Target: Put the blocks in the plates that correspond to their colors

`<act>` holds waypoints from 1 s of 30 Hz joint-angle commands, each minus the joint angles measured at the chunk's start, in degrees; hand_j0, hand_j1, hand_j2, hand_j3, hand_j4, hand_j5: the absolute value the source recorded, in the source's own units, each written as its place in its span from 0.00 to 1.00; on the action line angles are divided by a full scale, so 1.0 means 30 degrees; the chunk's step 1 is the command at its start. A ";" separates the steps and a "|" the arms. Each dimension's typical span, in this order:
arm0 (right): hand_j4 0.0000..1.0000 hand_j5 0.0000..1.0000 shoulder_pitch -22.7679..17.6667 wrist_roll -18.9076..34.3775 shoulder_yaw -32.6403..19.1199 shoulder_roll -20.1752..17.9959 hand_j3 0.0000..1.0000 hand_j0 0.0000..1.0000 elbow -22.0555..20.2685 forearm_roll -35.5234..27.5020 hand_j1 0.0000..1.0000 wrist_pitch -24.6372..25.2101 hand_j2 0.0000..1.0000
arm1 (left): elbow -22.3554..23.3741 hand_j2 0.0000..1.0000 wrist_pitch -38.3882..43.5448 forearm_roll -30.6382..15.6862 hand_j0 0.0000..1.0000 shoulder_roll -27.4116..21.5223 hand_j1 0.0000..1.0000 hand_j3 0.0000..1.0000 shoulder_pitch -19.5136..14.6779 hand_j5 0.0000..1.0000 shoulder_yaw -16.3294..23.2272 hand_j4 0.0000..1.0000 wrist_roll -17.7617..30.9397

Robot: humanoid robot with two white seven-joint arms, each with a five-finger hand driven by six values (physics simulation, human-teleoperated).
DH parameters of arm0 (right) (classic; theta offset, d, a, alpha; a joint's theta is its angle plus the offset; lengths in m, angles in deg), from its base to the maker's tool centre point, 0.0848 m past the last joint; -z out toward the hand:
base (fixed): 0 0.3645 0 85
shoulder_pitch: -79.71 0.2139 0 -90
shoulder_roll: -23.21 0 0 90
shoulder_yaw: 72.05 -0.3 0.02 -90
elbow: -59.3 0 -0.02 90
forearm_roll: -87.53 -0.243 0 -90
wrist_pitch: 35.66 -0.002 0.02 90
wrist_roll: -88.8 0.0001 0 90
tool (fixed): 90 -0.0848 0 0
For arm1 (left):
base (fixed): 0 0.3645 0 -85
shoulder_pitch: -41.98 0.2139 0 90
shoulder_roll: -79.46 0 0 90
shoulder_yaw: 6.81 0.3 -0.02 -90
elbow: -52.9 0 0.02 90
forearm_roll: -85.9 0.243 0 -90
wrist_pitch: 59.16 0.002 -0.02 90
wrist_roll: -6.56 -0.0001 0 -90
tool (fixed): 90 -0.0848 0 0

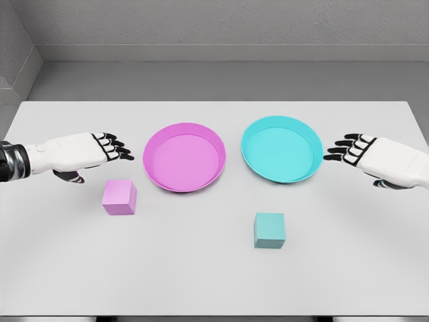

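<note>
Pink block (119, 197) and teal block (269, 229) sit before matching plates, pink plate (155, 176) and teal plate (255, 160); neither placed yet. Left hand (84, 153) and right hand (375, 157) hover empty, fingers relaxed, seemingly poised to reach.

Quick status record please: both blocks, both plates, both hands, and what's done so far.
pink block: on table, in front of and left of pink plate, not in it
teal block: on table, in front of teal plate, not in it
pink plate: centre-left, holds nothing
teal plate: centre-right, holds nothing
left hand: open, behind pink block, holding nothing
right hand: open, right of teal plate, holding nothing
progress: no block placed yet
</note>
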 commanded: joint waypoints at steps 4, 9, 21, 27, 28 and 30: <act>1.00 1.00 0.0000 0.0006 0.0106 0.0059 1.00 1.00 -0.0013 -0.0079 1.00 0.0009 1.00 | -0.0002 1.00 0.0023 -0.0123 1.00 -0.0088 1.00 1.00 0.0000 1.00 -0.0016 1.00 -0.0009; 1.00 1.00 -0.0732 0.0006 0.0252 0.0148 1.00 1.00 -0.0101 -0.0050 1.00 0.0009 1.00 | -0.0031 1.00 0.0023 -0.0123 1.00 -0.0029 1.00 1.00 0.0000 1.00 0.0072 1.00 -0.0008; 1.00 1.00 -0.1230 0.1793 0.0809 0.0939 1.00 1.00 -0.2326 0.0478 1.00 0.0009 1.00 | -0.1349 1.00 0.0023 0.0433 1.00 0.0176 1.00 1.00 0.0000 1.00 0.0922 1.00 0.0343; 1.00 1.00 -0.1230 0.3404 0.0780 0.2315 1.00 1.00 -0.2591 0.0507 1.00 0.0009 1.00 | -0.2111 1.00 0.0023 0.0668 1.00 0.0117 1.00 1.00 0.0000 1.00 0.1156 1.00 0.0343; 1.00 1.00 -0.1260 0.3404 0.0809 0.2316 1.00 1.00 -0.2620 0.0507 1.00 0.0009 1.00 | -0.2111 1.00 0.0023 0.0668 1.00 0.0001 1.00 1.00 0.0000 1.00 0.1156 1.00 0.0314; 1.00 1.00 -0.1348 0.3492 0.0809 0.2286 1.00 1.00 -0.3147 0.0507 1.00 0.0009 1.00 | -0.2111 1.00 0.0023 0.0522 1.00 -0.0526 1.00 1.00 0.0000 1.00 0.1156 1.00 0.0314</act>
